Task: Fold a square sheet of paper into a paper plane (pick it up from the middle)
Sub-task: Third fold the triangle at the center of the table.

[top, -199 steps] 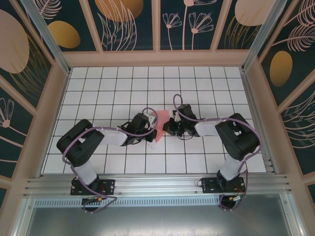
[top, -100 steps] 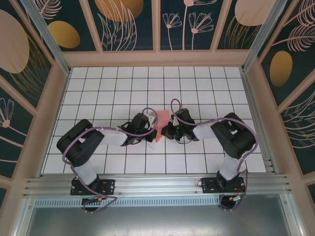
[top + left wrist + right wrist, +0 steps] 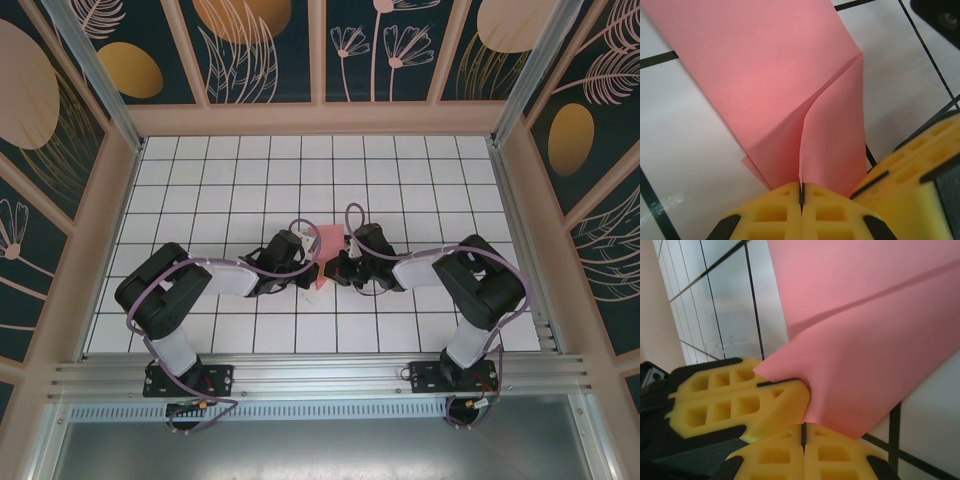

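We see the pink paper (image 3: 328,243) lying near-to-far between our arms; left claw (image 3: 801,194) and right claw (image 3: 803,432) pinch it from opposite sides.

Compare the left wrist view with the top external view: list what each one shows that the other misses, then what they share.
Left wrist: up close, the left hand shut tight on an edge of the pink paper, with a crease rising from the pinch.
Top external: the left arm and right arm bent inward from their bases, the whole tiled table, and the patterned walls.
Both: the pink paper gripped between the left hand and the right hand, over white tiles.
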Robot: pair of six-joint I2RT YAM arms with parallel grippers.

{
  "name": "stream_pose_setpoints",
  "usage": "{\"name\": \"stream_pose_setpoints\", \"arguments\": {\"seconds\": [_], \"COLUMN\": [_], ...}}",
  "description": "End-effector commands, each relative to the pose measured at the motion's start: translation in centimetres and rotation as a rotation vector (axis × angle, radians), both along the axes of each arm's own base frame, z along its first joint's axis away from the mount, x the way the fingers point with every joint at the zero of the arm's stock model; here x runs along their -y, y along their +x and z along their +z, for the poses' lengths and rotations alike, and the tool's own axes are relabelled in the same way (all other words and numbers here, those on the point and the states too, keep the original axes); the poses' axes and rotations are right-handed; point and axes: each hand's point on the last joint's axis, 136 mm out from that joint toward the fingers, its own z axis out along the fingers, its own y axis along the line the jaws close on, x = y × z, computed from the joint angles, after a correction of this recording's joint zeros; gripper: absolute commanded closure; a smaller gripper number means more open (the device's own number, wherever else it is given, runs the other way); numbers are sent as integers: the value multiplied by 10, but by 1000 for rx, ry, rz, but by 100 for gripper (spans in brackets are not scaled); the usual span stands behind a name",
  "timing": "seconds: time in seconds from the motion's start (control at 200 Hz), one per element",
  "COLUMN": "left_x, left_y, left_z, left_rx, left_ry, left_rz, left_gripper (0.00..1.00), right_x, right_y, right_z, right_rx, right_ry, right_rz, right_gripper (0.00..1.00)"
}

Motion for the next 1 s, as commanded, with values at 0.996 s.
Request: {"name": "stream_pose_setpoints", "arguments": {"seconds": [0.996], "left_x": [-29], "left_y": [-18], "left_z": [-37], "left_rx": [-95], "left_ry": [143], "left_rz": [23], "left_gripper": [100], "right_x": [-7], "right_y": [-21], "right_z": [-33], "right_rx": [-73], "right_ry": [-23], "right_rz": [-16], "right_gripper": [96]}}
